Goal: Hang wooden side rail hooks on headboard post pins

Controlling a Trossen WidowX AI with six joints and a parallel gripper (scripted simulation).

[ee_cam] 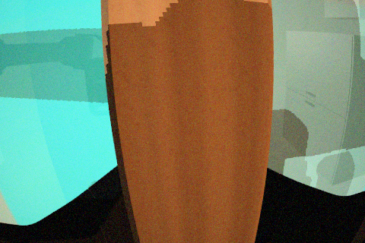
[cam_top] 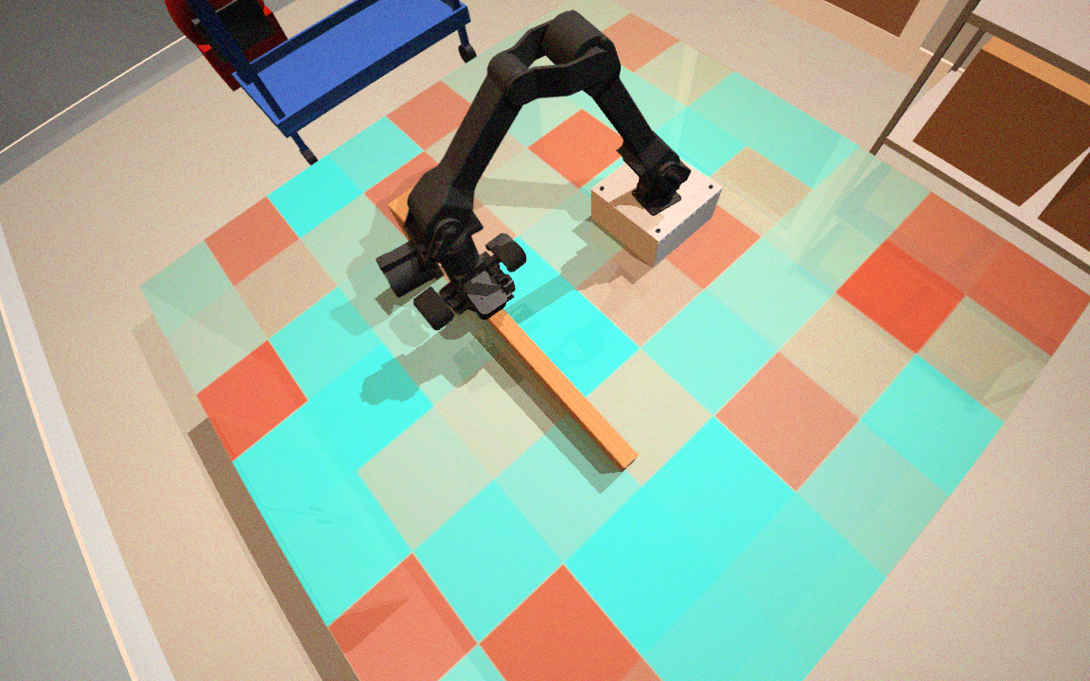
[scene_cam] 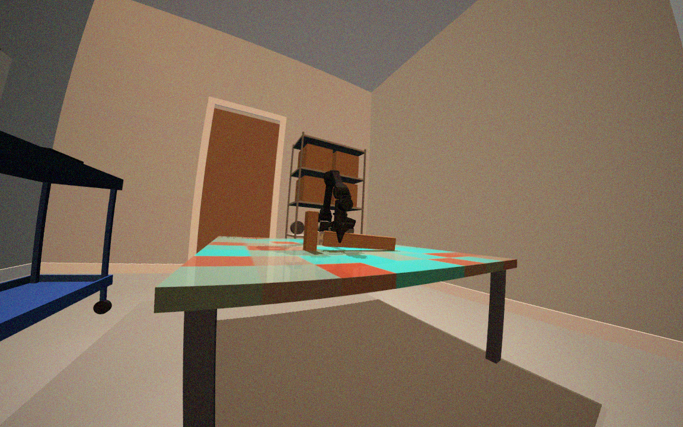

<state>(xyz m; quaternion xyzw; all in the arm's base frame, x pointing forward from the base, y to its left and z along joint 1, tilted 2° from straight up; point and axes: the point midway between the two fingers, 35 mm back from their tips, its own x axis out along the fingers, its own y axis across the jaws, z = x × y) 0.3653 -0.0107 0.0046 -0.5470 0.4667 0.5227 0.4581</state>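
The wooden side rail (cam_top: 566,389) (scene_cam: 373,242) (ee_cam: 194,102) stands on edge. Its far end is at the table top in the exterior view, and its post-side end looks slightly raised. My gripper (scene_cam: 340,239) is shut on the rail near the post-side end, with dark fingers on both sides in the wrist view. The headboard post (cam_top: 399,208) (scene_cam: 310,232) stands upright, partly behind the arm in the top view. In the exterior view a narrow gap shows between post and rail end. The hooks, slot and pins are hidden or too small to see.
The table (cam_top: 684,542) (scene_cam: 280,292) has coloured squares. The arm's base box (cam_top: 626,227) stands on it, to the right of the rail in the top view. A blue cart (cam_top: 345,67) (scene_cam: 25,302) stands on the floor beside the table. A shelf rack stands behind.
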